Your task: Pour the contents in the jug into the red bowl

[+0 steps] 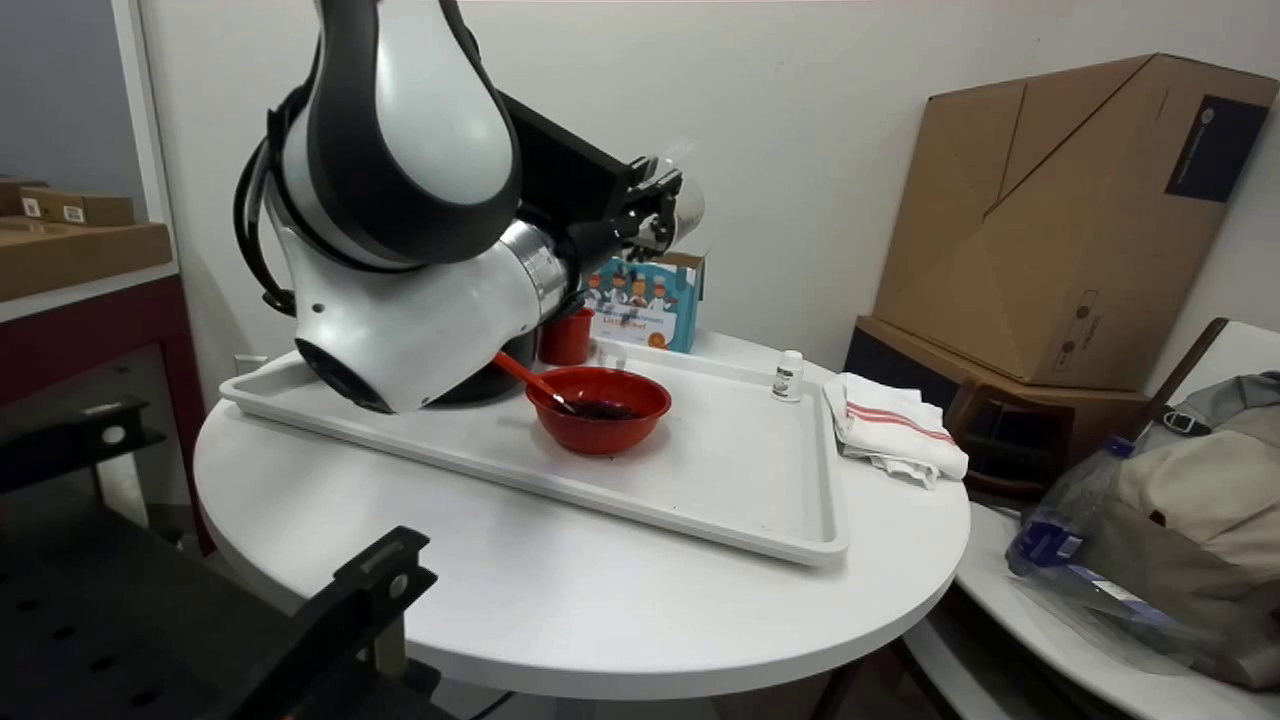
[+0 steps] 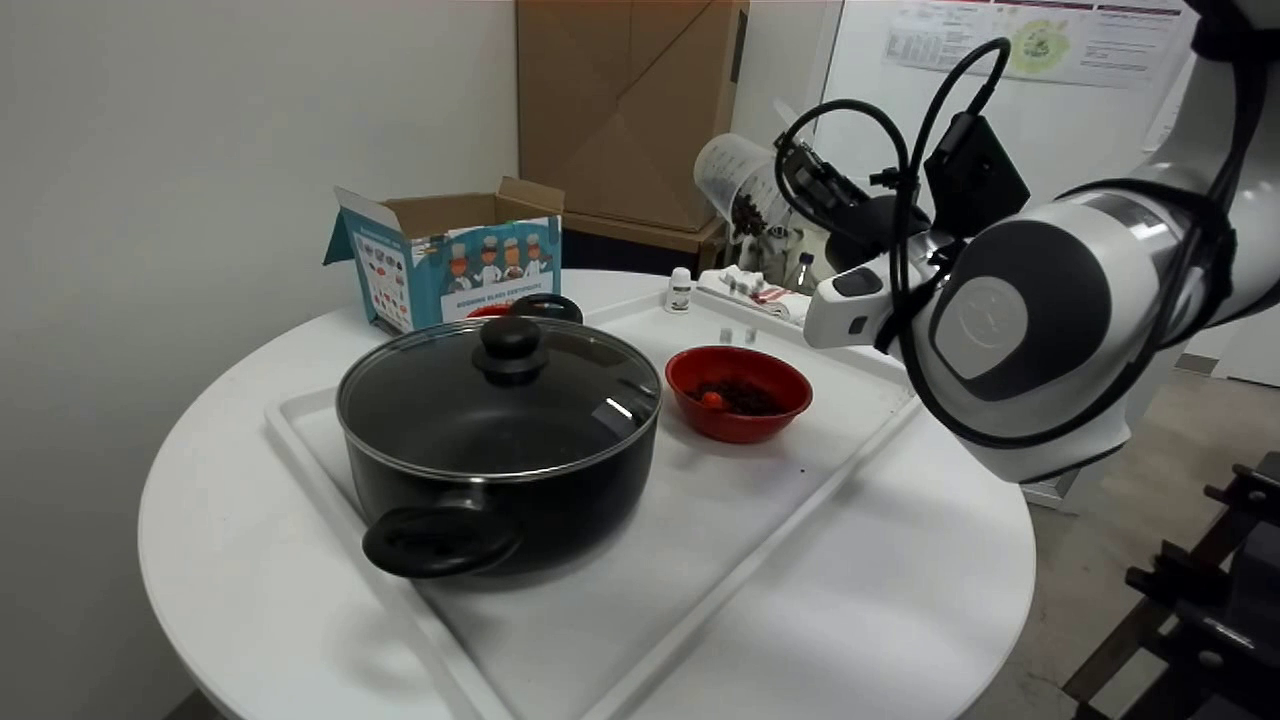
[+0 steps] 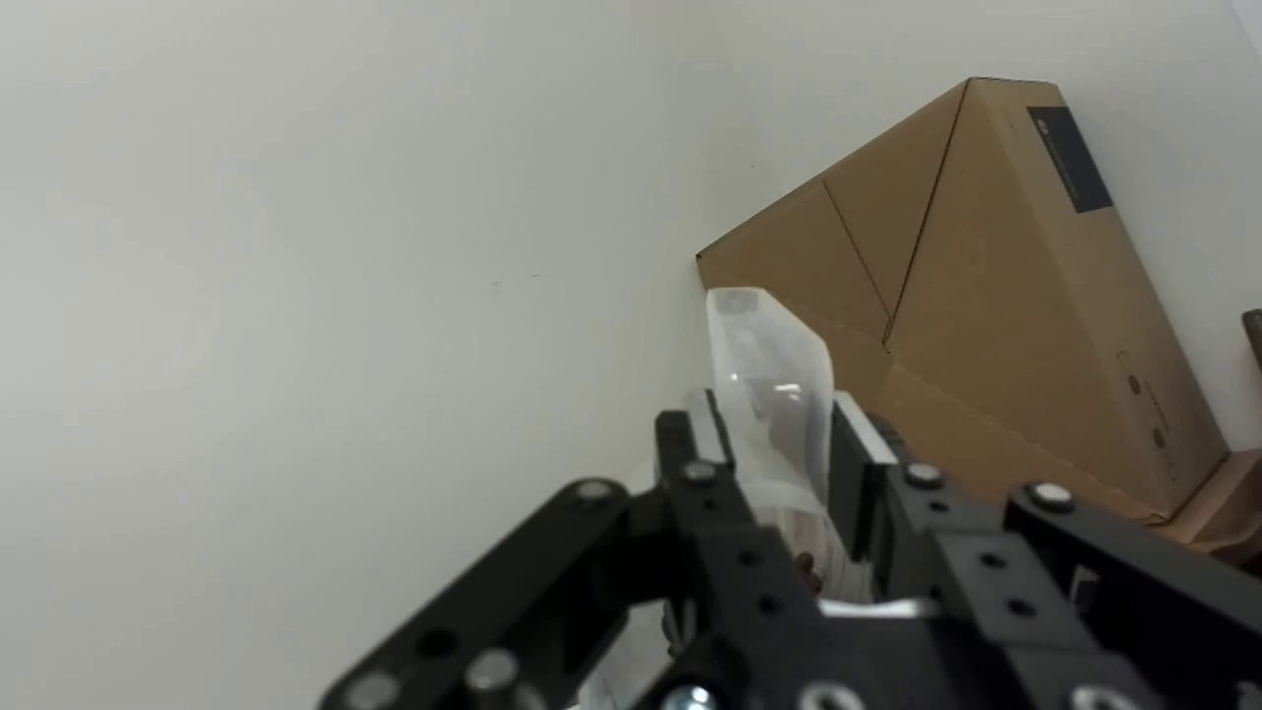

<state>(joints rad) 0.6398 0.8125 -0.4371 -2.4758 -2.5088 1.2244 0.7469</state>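
The clear jug (image 1: 690,208) is in the air, tilted, and also shows in an exterior view (image 2: 722,168). Dark contents (image 2: 748,214) lie in its lower part, and brown pieces show in the wrist view (image 3: 806,567). My gripper (image 3: 774,444) is shut on the jug's handle; it also shows in an exterior view (image 1: 655,200). The red bowl (image 1: 600,432) stands on the tray below and apart from the jug. It holds dark matter and a red-handled spoon (image 1: 522,374), and it shows in an exterior view (image 2: 735,424). I cannot tell which way the jug's mouth faces.
The black lidded pot (image 2: 500,525) stands on the white tray (image 1: 740,505). A blue box (image 2: 500,270), a red cup (image 1: 567,340), a white bottle (image 1: 788,377) and a folded towel (image 1: 885,425) are at the back. Two small greyish pieces (image 2: 738,337) show near the bowl.
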